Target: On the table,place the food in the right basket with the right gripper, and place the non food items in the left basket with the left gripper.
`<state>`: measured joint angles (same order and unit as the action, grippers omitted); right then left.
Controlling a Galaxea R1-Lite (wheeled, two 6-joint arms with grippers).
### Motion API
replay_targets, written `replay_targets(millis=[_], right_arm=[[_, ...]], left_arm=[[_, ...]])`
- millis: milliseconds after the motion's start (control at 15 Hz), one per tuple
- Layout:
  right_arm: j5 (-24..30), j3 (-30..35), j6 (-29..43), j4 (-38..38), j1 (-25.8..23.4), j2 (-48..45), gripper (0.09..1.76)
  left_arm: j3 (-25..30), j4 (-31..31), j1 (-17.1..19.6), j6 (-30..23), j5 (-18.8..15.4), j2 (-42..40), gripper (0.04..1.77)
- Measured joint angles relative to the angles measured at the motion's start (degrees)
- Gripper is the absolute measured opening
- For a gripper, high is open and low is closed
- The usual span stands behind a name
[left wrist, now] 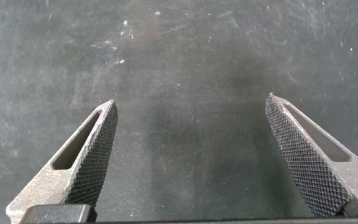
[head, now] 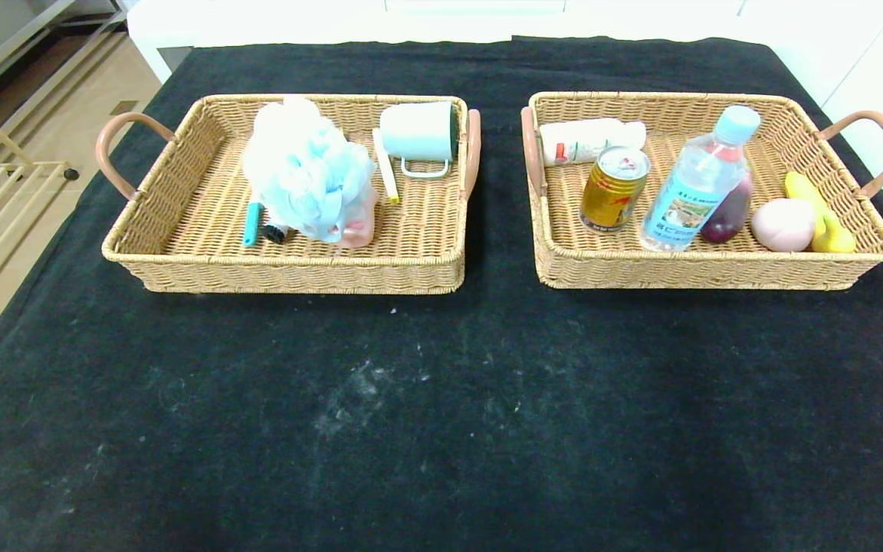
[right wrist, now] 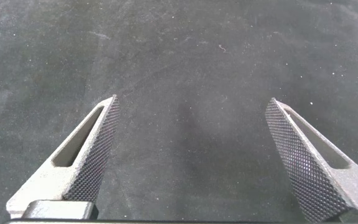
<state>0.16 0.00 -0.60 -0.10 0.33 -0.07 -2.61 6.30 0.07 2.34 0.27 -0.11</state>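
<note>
My left gripper (left wrist: 191, 115) shows two dark grey fingers (left wrist: 95, 155), each a long wedge that narrows to a blunt point. The inner face of each is covered in a fine diamond-knurled texture, while the outer side is smooth and cut through by a long narrow slot. A darker block sits at the base of one finger. My right gripper (right wrist: 191, 115) is built the same: matching grey tapered fingers (right wrist: 306, 165), the same cross-hatched pads, the same slotted outer walls, and a dark mounting piece at the root.
</note>
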Motion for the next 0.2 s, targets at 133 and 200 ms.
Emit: replay_targets(millis=[133,200], right_arm=[[0.0,0.0,0.1,0.0,0.0,0.0,1.71],[0.0,0.0,0.4,0.0,0.1,0.0,1.71]], left_arm=[[0.0,0.2,0.0,-1.0,0.0,0.0,1.72],[0.0,0.2,0.0,-1.5,0.0,0.0,1.72]])
